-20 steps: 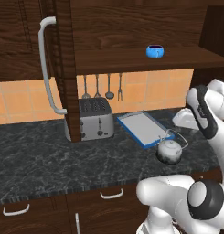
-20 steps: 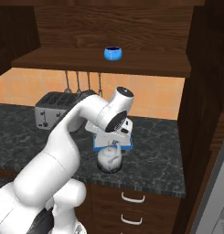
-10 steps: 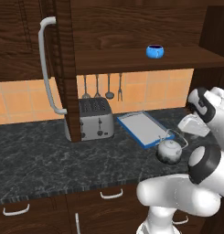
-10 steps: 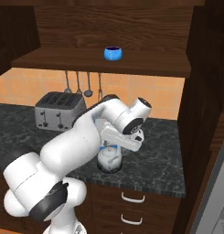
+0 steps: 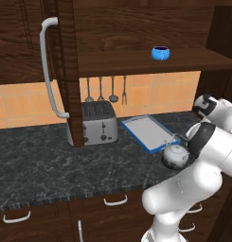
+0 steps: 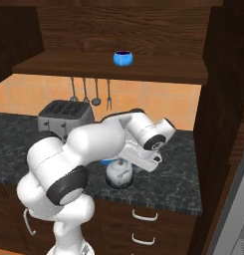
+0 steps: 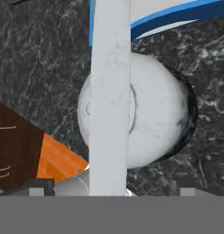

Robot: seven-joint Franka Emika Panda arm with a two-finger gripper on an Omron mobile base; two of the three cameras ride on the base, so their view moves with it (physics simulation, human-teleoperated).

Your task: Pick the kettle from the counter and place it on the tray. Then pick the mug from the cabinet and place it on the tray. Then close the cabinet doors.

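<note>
Since the kettle [image 5: 175, 155] sits low and centre-right on the desk [image 5: 37, 165], the gripper [image 6: 143, 160] hangs directly above its handle; whether its jaws are open, I cannot tell. Beside it, the tray [image 5: 147, 133] lies ready, and the mug [image 5: 160, 53] waits at upper right.

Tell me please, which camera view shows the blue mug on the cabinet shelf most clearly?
The right base view: the mug sits near the middle of the shelf, seen from the front, with its dark inside showing. In the left base view the mug is also plain, further right on the shelf.
</note>
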